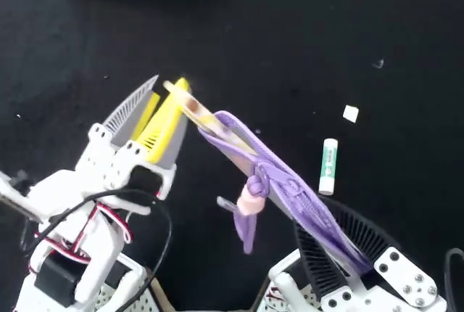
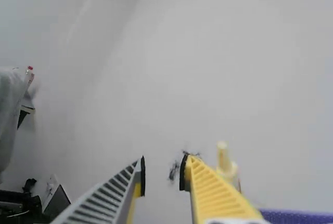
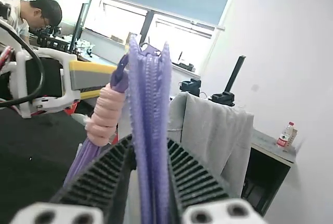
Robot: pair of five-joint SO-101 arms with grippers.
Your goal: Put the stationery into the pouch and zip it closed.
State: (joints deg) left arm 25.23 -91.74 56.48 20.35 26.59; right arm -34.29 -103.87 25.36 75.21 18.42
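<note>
A purple pouch [image 1: 290,185] is held up off the black table, with my right gripper [image 1: 328,223] shut on its lower end. In the right wrist view the black fingers [image 3: 195,174] clamp the pouch [image 3: 148,94] edge-on. A pink coiled charm [image 1: 251,201] hangs from it. A cream pen [image 1: 194,111] sticks out of the pouch's upper end. My left gripper [image 1: 168,84] stands open at that end; the pen tip [image 2: 223,159] lies on the outer side of the yellow finger [image 2: 213,193], not between the fingers. A green-and-white glue stick [image 1: 328,167] and a small white eraser [image 1: 351,114] lie on the table to the right.
The black table [image 1: 290,43] stretches wide behind and to the right of the pouch. Its far edge runs along the top of the high view. My left arm's white body [image 1: 80,203] takes up the lower left corner.
</note>
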